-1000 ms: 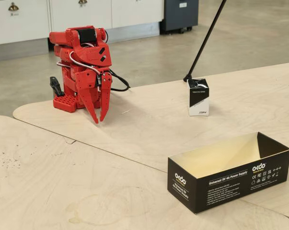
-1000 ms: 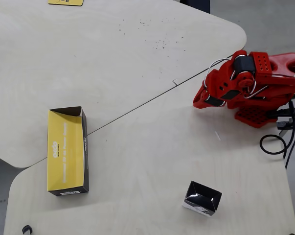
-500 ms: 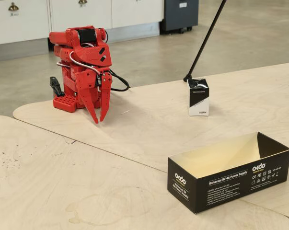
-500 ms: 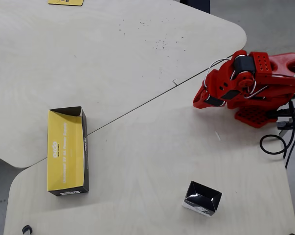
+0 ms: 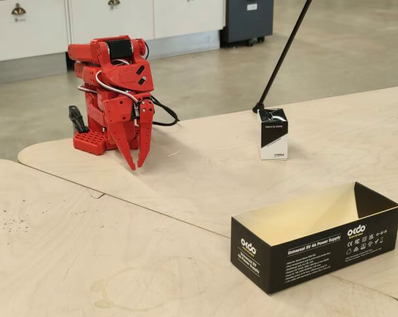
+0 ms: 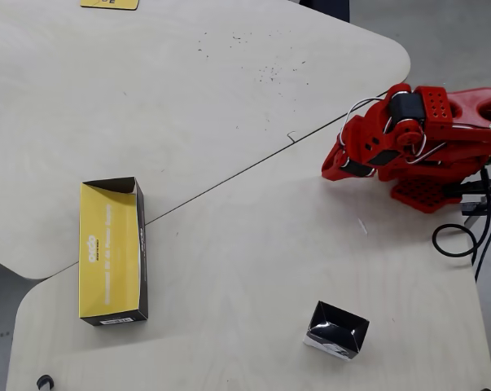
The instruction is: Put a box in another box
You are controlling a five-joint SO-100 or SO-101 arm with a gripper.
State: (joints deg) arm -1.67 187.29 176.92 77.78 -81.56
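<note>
The long black box (image 5: 316, 236) sits open on the table (image 5: 185, 178), closest in the fixed view. The small box (image 5: 273, 134) stands far from it. The red gripper (image 5: 138, 165) points down, holding nothing, its fingers a little apart.

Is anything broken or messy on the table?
Nothing looks broken or spilled. The small box stands upright, the long black box sits open and empty, and the claw is parked. Only faint dark specks mark the tabletop.
</note>
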